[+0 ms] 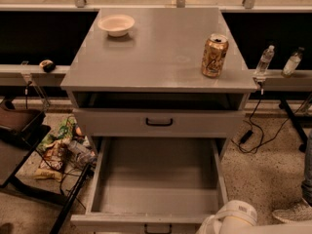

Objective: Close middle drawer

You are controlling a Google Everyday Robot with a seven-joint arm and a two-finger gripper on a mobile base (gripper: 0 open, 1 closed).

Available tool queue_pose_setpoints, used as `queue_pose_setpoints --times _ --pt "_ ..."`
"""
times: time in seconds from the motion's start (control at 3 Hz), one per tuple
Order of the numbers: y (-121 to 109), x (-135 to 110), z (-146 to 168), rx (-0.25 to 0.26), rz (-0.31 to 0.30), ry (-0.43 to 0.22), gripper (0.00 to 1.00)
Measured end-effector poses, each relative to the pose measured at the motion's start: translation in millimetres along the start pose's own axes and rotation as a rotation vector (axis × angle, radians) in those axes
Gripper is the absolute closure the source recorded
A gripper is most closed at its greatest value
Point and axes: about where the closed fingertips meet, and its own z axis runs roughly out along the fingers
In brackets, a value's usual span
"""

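The middle drawer [156, 179] is pulled far out of the grey cabinet. Its long plain grey box is empty. Its front lies at the frame's bottom edge, with a small black bar handle [158, 228]. Above it, a shorter drawer front [159, 122] with a black handle sits nearly flush, with a dark gap over it. Only a white rounded part of my arm [233, 218] shows, at the bottom right, just off the open drawer's front right corner. My gripper itself is out of view below the frame.
On the cabinet top [156, 57] stand a white bowl [116, 25] at the back left and a gold can [214, 55] at the right. Snack bags [56, 152] and a dark stand lie on the floor at the left. Cables, bottles [264, 60] and a person's shoe [292, 211] are at the right.
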Motion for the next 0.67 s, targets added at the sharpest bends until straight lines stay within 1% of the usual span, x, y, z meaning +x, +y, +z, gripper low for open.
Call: queue_pose_setpoints --times 0.33,0.67 --pt "-5.2 -0.5 2.2 0.023 -0.056 -0.004 1.0" --pt "-4.7 -0.5 2.2 0.022 -0.055 -0.003 1.0"
